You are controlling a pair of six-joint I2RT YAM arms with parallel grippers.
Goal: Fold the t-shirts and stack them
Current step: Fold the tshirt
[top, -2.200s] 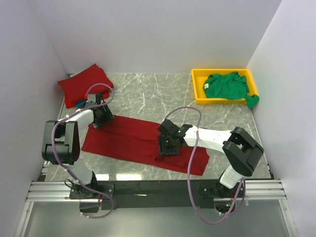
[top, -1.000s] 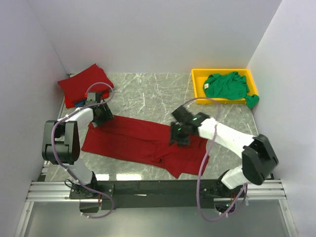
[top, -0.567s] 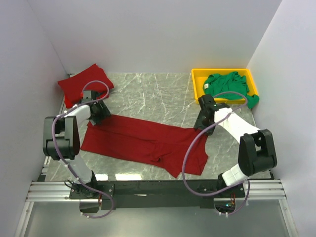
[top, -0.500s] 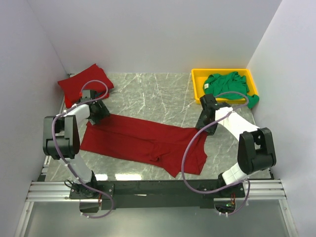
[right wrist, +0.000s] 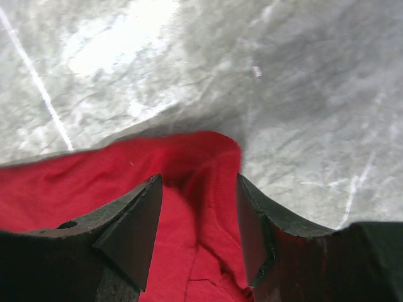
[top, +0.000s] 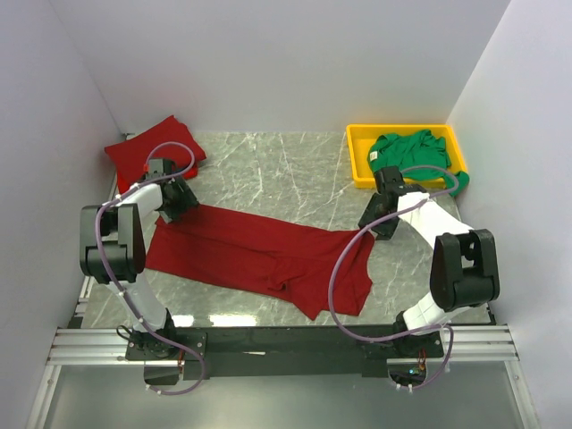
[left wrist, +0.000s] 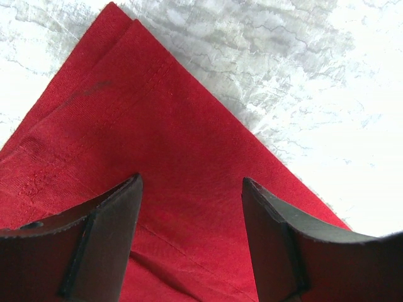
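Note:
A long dark red t-shirt point(top: 250, 255) lies flat across the near half of the marble table. My left gripper point(top: 176, 198) sits at its far left corner; in the left wrist view the left gripper point(left wrist: 191, 182) stands open just above the red cloth point(left wrist: 126, 126), with nothing pinched. My right gripper point(top: 374, 223) is at the shirt's far right corner. There the right gripper point(right wrist: 198, 178) is open, and a raised edge of red cloth point(right wrist: 208, 157) lies between the jaws without either one pressing on it. A folded red t-shirt point(top: 147, 152) rests at the back left. A green t-shirt point(top: 411, 154) lies crumpled in the tray.
The yellow tray point(top: 356, 161) stands at the back right, with a green sleeve hanging over its right end. White walls close in the table on three sides. Bare marble point(top: 286, 170) shows between the folded red shirt and the tray.
My right gripper has swung from the shirt's middle out to its far right corner, and the shirt's right end has shifted. The left gripper edged slightly towards the back left.

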